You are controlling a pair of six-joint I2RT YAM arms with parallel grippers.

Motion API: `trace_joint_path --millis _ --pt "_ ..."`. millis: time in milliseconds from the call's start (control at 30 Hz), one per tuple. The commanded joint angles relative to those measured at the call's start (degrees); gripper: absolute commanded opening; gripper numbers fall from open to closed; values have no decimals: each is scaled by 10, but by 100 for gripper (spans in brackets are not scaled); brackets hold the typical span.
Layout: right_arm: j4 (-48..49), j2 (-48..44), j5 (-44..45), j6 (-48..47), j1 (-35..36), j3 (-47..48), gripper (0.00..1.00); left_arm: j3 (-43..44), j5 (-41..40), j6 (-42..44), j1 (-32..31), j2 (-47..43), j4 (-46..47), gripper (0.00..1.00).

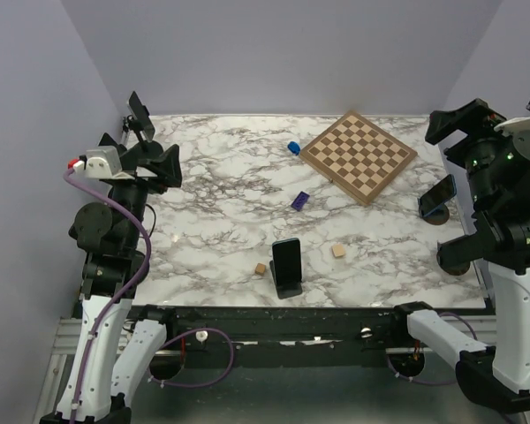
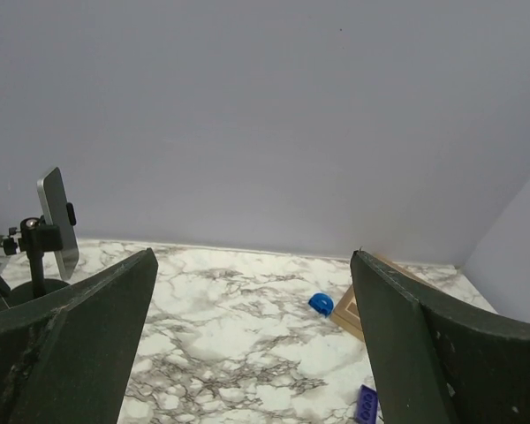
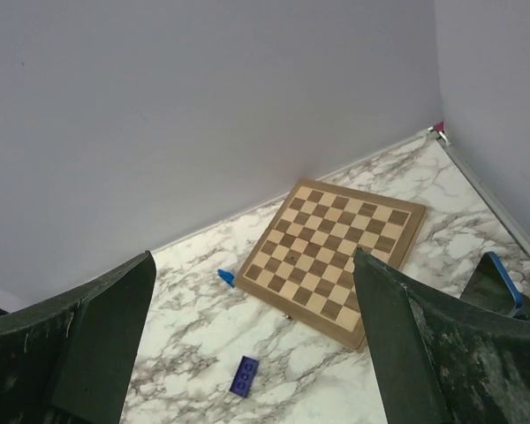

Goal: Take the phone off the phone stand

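Top view, lower centre: black slab phone (image 1: 287, 258) stands upright in its black phone stand (image 1: 288, 288), close to the near edge of the white marble table (image 1: 212, 221). Nothing touches it. Small wooden cube (image 1: 260, 268) just to its left; second wooden cube (image 1: 338, 251) to its right, apart. Mid-frame: purple toy brick (image 1: 300, 200). Right edge: blue-cased phone (image 1: 437, 196) leaning on a separate holder. Far side: small blue piece (image 1: 293, 147) beside the tilted wooden chessboard (image 1: 359, 155). Upper left corner: silver phone on a clamp mount (image 2: 57, 221). Left gripper (image 2: 254, 256) and right gripper (image 3: 254, 256) are both raised at the table's sides, jaws spread wide, holding nothing.
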Motion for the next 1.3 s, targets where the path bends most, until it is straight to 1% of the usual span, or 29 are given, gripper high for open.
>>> trace_joint_path --millis 0,67,167,200,333,367,400,533,600,633,733,800,900,933,1000,1167,1267 --pt "-45 17 -43 -1 -4 -13 100 4 14 -8 -6 2 -2 99" --pt "-63 34 -69 -6 -4 -18 100 8 15 -10 -7 7 -8 99" --pt "-92 72 -131 -14 -4 -21 100 14 15 -11 -8 13 -16 99" --pt "-95 80 -164 -11 -4 -30 100 15 15 -11 -8 15 -18 99" --pt "-64 103 -291 14 5 -87 100 16 27 -14 -8 21 -16 99" --pt "-57 109 -303 19 17 -101 100 18 33 -15 -7 26 -17 99" --pt "-52 116 -296 25 43 -111 100 20 40 -16 -8 30 -19 99" --pt "-61 155 -206 37 169 -109 100 34 63 -25 -7 56 -25 99" --pt "-74 180 -182 41 210 -99 100 40 75 -28 -7 66 -43 99" --pt "-82 192 -155 43 228 -90 100 42 84 -27 -7 72 -44 99" --pt "-109 226 -127 51 275 -64 100 43 106 -32 -7 84 -40 99" --pt "-120 243 -93 68 318 -56 100 43 113 -38 -8 92 -36 99" --pt "-138 263 17 116 404 -59 100 44 116 -43 -7 102 -36 99" --pt "-142 270 42 126 434 -60 100 46 117 -43 -7 105 -38 99" --pt "-142 281 62 140 479 -59 100 49 122 -42 -7 109 -41 99" --pt "-153 296 73 170 524 -62 100 52 133 -43 -7 114 -42 99" --pt "-191 303 126 178 546 -58 100 51 131 -43 -7 115 -44 99"
